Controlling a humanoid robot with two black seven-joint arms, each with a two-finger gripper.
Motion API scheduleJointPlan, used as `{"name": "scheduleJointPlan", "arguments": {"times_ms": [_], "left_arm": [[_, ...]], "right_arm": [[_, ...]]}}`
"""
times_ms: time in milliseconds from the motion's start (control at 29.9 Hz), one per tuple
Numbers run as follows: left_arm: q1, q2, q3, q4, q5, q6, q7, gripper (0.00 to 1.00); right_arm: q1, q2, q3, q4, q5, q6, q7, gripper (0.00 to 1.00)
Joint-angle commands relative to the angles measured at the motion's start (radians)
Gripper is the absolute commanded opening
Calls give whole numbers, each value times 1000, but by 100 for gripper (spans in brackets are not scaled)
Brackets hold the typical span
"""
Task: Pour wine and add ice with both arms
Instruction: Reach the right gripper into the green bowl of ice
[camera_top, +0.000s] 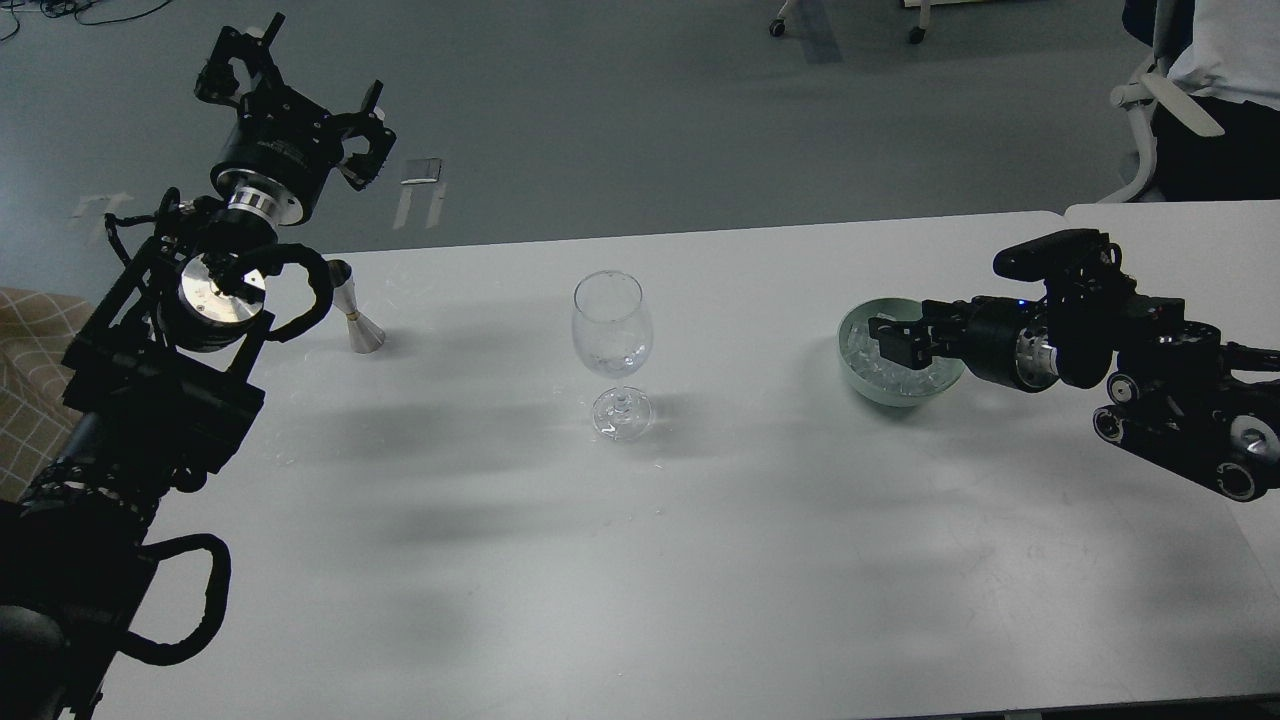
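Grey floor fills the far half of the head view, with chair legs at the top right, and a white table (700, 560) takes up the near half. At its middle stands an upright clear glass (612, 352), with nothing I can make out in its bowl. Well to its left, near the table's back edge, stands a small silver jigger (357, 320), partly hidden by the left arm's cable. The left claw (292, 88) is raised high over the table's far left corner, its fingers spread wide apart and holding nothing. To the right of the glass sits a pale green bowl (862, 385) with ice (868, 368) heaped inside. The right claw (897, 344) reaches in from the right, low over the bowl, above the ice; whether its fingers are apart or clamped on a cube I cannot tell.
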Motion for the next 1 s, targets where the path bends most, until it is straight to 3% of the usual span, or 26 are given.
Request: {"name": "scheduleJointPlan", "arguments": {"times_ms": [0,200,969], "left_arm": [[-1,0,0,0,-1,-6,-3,97],[1,4,-29,-19,-56,-39,-15,97],[1,4,-31,-20,-58,-40,-15,97]], "right_arm": [[-20,2,1,-2,-1,-1,-1,71],[-19,5,2,-2,-1,-2,-1,69],[-28,64,2,-63,-2,-36,-2,67]]}}
